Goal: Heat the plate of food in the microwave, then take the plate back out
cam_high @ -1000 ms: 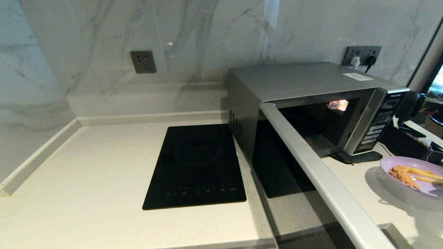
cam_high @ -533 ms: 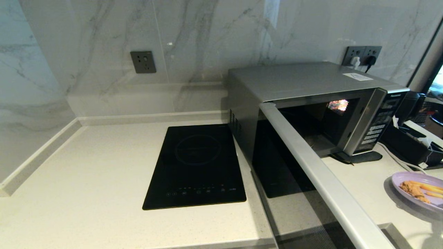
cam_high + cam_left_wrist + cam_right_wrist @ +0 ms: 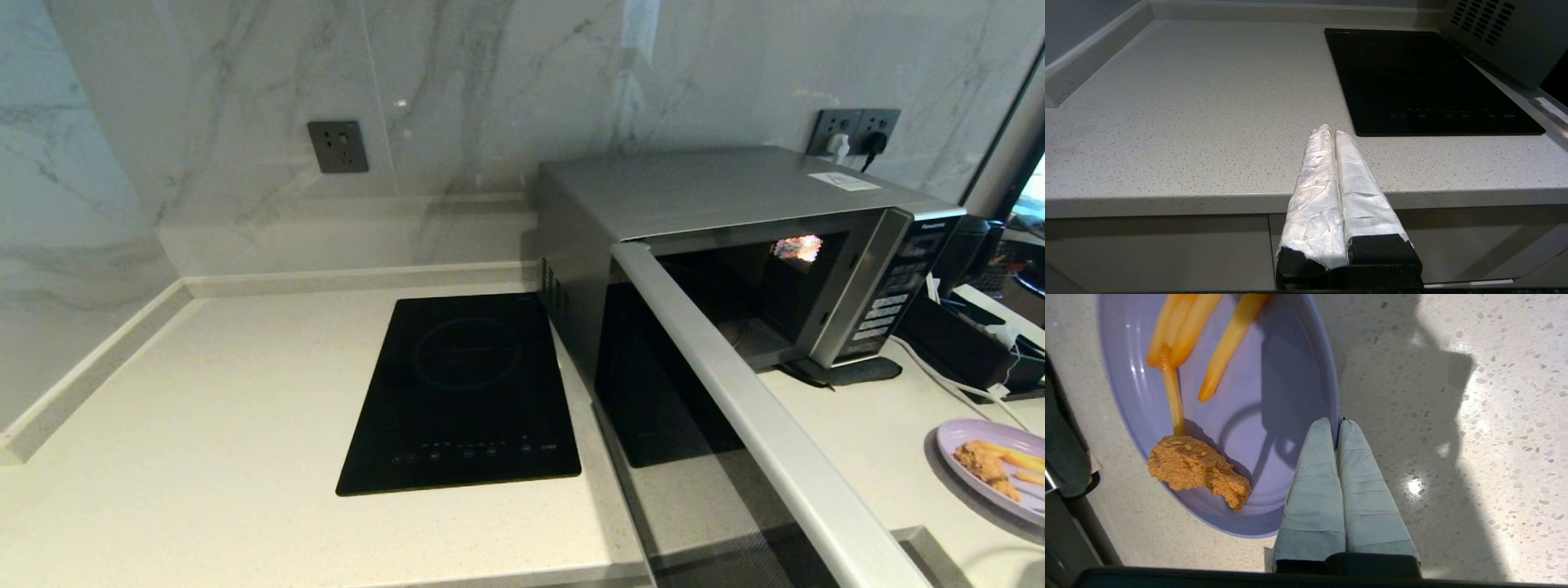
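Gripping the plate of food (image 3: 1306, 367) by its rim, the right pincer (image 3: 1338, 424) is clamped shut on the edge; the plate sits at the bench (image 3: 245, 392) far right, near the microwave (image 3: 735, 212), whose door is open. Keep it level so the fries (image 3: 1208, 339) don't slide. Left pincer (image 3: 1331, 132) is parked at the bench edge, closed, empty.

Counting what sits on my desk

I see one microwave (image 3: 735, 245), one induction hob (image 3: 465, 392), one plate of food (image 3: 1274, 396) carrying one fried chunk (image 3: 1198, 469) and four fries (image 3: 1208, 339), two wall socket plates (image 3: 337, 146), and two grippers: my left gripper (image 3: 1329, 132), my right gripper (image 3: 1337, 424).
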